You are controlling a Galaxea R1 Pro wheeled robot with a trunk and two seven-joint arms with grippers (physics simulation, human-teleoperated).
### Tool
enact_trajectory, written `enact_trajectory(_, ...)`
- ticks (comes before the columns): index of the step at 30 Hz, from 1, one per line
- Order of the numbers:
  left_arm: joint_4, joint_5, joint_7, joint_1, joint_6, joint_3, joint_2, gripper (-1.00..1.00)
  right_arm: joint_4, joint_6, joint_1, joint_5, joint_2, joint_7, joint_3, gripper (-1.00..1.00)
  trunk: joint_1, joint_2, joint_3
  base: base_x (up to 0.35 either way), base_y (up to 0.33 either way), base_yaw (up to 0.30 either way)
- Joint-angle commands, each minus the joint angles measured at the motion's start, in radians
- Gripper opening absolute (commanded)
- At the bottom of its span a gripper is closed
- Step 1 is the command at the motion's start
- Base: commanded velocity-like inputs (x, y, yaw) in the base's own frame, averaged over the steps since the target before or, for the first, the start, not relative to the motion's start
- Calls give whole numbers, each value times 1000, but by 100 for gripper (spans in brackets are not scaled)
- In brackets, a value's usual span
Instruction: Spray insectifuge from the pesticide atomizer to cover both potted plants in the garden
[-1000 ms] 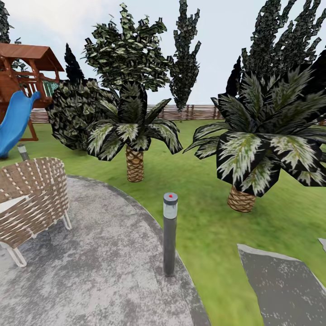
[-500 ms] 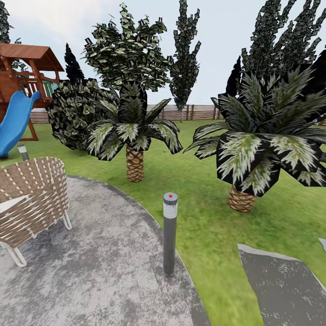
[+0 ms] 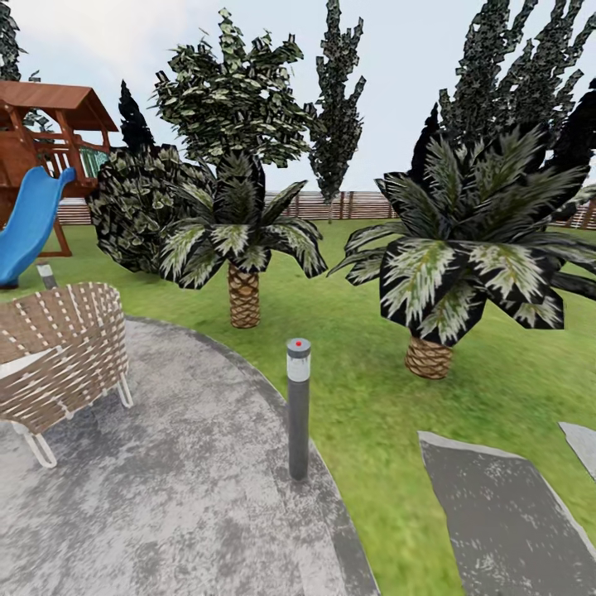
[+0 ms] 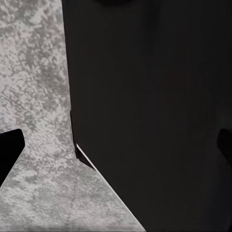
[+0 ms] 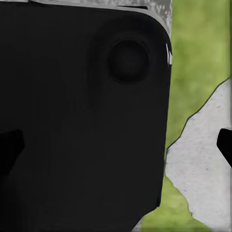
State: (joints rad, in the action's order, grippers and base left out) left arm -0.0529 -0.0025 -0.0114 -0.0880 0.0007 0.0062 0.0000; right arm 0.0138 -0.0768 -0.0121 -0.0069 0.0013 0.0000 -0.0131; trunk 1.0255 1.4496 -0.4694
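Head view: I face the garden lawn [image 3: 364, 397]. A grey bollard post [image 3: 298, 410] with a red dot on its cap stands at the edge of the curved grey paving [image 3: 165, 488], where paving meets grass. A woven wicker chair [image 3: 62, 356] sits on the paving at the left. Behind it are a blue slide [image 3: 29, 223] and a brown wooden play tower [image 3: 50, 124]. Two palms with scaly trunks stand on the lawn: the left palm [image 3: 244, 294] and the nearer right palm [image 3: 430, 356]. A dark round bush [image 3: 136, 207] sits behind the left palm. A brown slatted fence [image 3: 348, 205] closes the far side. A grey stepping stone [image 3: 497, 513] lies at the lower right. No readable writing appears.

Left wrist view: dark fingertips [image 4: 10, 150] of my left tool [image 4: 116, 152] sit wide apart at both edges, tool open, over grey paving and my dark body.

Right wrist view: my right tool [image 5: 116, 150] is likewise spread open, over grass [image 5: 203, 48] and stone.
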Motion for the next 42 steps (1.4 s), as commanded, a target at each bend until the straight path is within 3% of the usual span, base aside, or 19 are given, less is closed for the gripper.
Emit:
enact_trajectory(1, -3, -1, -1, -1, 0, 0, 0, 100, 1, -1, 0, -1, 0, 0, -1, 100, -1, 0, -1, -298, -166, 0)
enact_trajectory(19, -5, -2, 1, 1, -1, -3, -2, 100, 2, -1, -1, -1, -1, 4, 1, 100, -1, 0, -21, -291, -163, 9)
enact_trajectory(42, -8, -2, -1, 57, -1, -2, -1, 100, 1, -1, 0, 0, -3, 4, 1, 100, -1, 0, -48, -12, -6, 204)
